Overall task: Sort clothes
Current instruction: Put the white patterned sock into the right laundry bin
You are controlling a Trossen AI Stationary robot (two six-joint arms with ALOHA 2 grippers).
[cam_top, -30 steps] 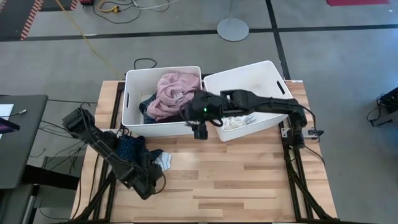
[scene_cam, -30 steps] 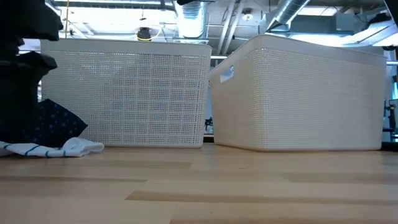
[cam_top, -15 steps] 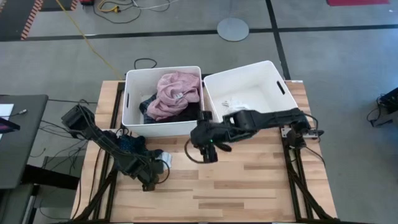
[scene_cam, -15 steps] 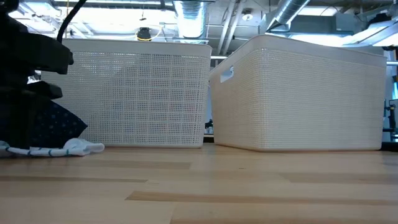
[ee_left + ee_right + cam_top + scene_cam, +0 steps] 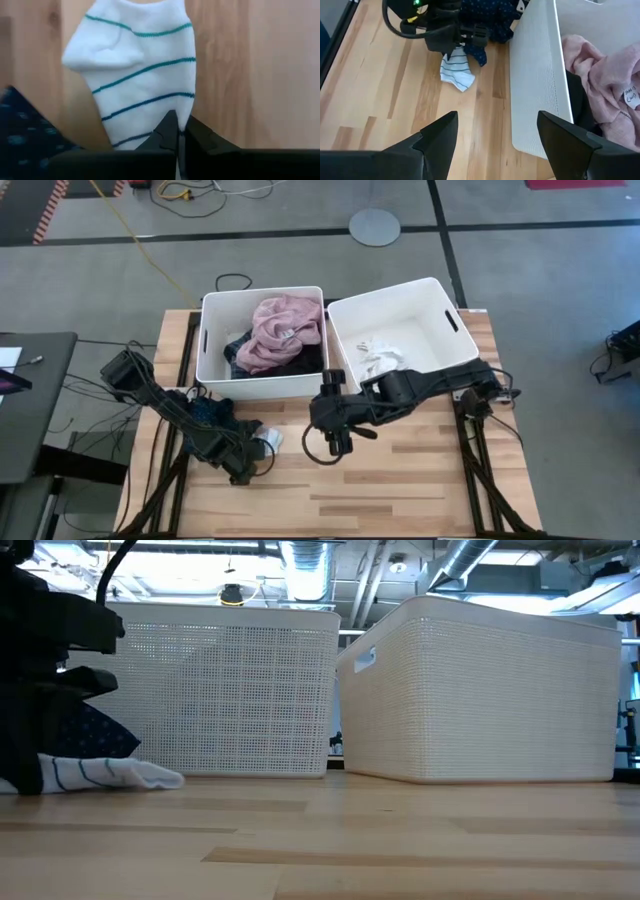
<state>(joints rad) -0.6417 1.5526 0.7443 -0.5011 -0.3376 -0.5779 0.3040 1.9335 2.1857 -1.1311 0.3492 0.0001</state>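
Left pincer (image 5: 176,131): lowered to the desk (image 5: 400,480), its fingers clamped together on the edge of the striped white sock (image 5: 140,70).
Striped white sock: spread flat on the desk, just beside the dark navy patterned garment (image 5: 210,415).
Right pincer (image 5: 495,132): held above the desk in front of the bins, fingers wide apart, nothing gripped.
Left bin (image 5: 208,340): the pink garment (image 5: 280,330) is seen piled inside.
Right bin (image 5: 440,320): small white clothes (image 5: 380,360) are seen inside.

A white tag (image 5: 632,95) on the pink garment (image 5: 600,75) carries handwritten marks; they are too small to read. No other text is legible.
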